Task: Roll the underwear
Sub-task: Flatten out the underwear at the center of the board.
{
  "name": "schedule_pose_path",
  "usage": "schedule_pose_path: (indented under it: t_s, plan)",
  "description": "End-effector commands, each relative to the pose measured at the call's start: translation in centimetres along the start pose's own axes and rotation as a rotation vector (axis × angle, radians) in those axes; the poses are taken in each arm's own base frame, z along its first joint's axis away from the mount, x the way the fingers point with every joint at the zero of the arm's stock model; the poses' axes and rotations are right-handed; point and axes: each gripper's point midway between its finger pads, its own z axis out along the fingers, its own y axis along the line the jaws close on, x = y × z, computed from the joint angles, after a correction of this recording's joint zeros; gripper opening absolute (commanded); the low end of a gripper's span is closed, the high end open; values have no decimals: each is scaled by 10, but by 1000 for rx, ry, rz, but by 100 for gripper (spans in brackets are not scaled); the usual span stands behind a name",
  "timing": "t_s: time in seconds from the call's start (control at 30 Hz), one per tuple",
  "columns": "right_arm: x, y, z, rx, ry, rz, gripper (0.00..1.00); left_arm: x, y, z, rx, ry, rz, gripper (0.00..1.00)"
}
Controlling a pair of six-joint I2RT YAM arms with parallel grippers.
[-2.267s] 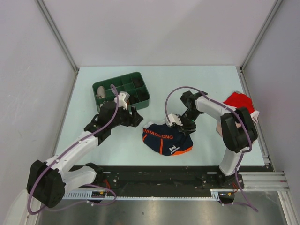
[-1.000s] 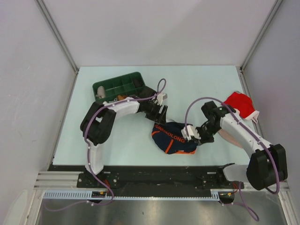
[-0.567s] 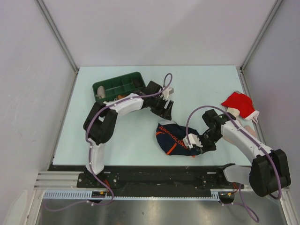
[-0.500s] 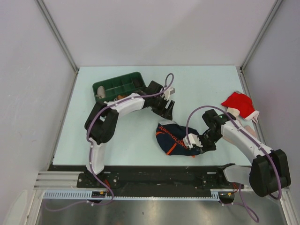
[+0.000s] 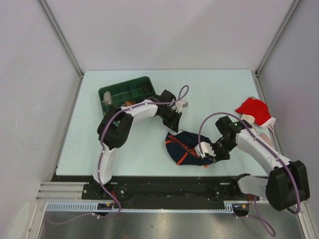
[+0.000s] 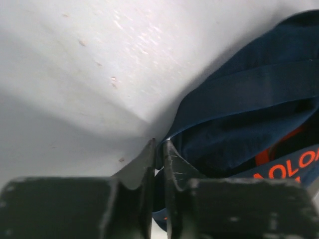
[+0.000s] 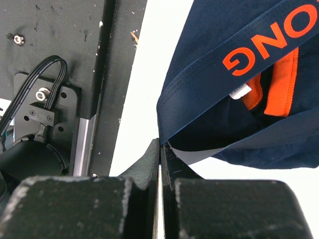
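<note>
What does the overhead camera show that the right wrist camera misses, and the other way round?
Only the overhead view shows the green tray, the red cloth and the left gripper at the far edge of the underwear. Only the right wrist view shows a small white label inside the waistband and a black cable on the dark base plate. Both show the navy underwear and the right gripper shut on its hem.
</note>
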Motion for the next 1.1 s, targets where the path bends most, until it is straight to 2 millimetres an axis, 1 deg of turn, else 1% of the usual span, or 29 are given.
schedule_pose_path:
  t_s: [0.0,0.03,0.1,0.13,0.17,0.2,0.23,0.27,0.3,0.33,0.37,0.4,0.43,0.5,0.53,0.6,0.63,0.67,0.7,0.73,0.77,0.8,0.83,0.87,0.9,0.97,1.0,1.03,1.07]
  plan:
    - [2,-2,-5,33,15,-5,1,-4,-22,-12,115,-8,46,8]
    - [3,-4,-7,49,20,-7,1,-6,-25,-16,124,-20,47,0]
    - [5,-11,-13,92,45,12,0,-12,-26,-32,122,-57,33,0]
    - [6,-18,-18,128,51,18,0,-18,-25,-39,117,-91,33,0]
    - [6,-23,-23,152,56,31,0,-22,-20,-49,108,-121,21,0]
    - [0,-34,-36,201,49,47,0,-27,-26,-68,103,-165,-6,0]
    - [-2,-39,-44,228,42,71,0,-37,-19,-82,81,-228,-9,0]
    - [-6,-46,-53,257,35,77,0,-43,-20,-97,67,-272,-14,0]
    - [-14,-56,-69,300,28,66,0,-39,-19,-105,49,-291,-48,0]
    - [-19,-57,-77,310,25,68,0,-54,-29,-136,24,-379,-15,0]
    - [-24,-60,-85,332,20,61,0,-57,-28,-148,-28,-416,-18,0]
    - [-29,-63,-94,353,15,55,0,-56,-31,-158,-46,-442,-39,0]
    - [-40,-70,-113,402,6,35,0,-65,-47,-190,-66,-525,-8,0]
    - [-54,-73,-133,456,-2,-1,0,-69,-54,-221,-125,-611,-11,0]
    - [-66,-75,-152,504,-10,-37,0,-70,-65,-250,-158,-680,10,0]
    - [-80,-73,-177,578,-26,-86,0,-66,-65,-280,-253,-742,-5,0]
    - [-92,-73,-196,631,-38,-128,0,-65,-68,-293,-279,-771,-4,0]
    - [-101,-70,-206,659,-55,-155,0,-61,-79,-320,-304,-832,10,0]
    - [-108,-66,-216,686,-69,-178,0,-56,-76,-332,-355,-849,-10,1]
    - [-118,-59,-223,691,-95,-196,0,-52,-80,-344,-373,-874,-9,0]
    - [-130,-55,-241,730,-114,-221,0,-46,-87,-362,-400,-912,-7,0]
    - [-131,-50,-248,732,-122,-205,0,-38,-83,-374,-452,-926,-26,0]
    - [-139,-44,-254,739,-158,-221,0,-33,-83,-381,-482,-936,-36,0]
    - [-145,-41,-267,772,-164,-250,0,-27,-82,-388,-506,-944,-45,0]
    - [-144,-34,-266,761,-166,-255,0,-15,-81,-398,-548,-954,-64,0]
    - [-152,-17,-265,745,-201,-304,1,-6,-86,-401,-537,-958,-68,0]
    - [-155,-11,-261,731,-227,-308,2,0,-96,-406,-512,-976,-59,0]
    - [-163,1,-259,736,-278,-329,0,7,-104,-403,-469,-957,-49,0]
    - [-166,6,-256,735,-302,-331,0,13,-110,-401,-442,-947,-56,0]
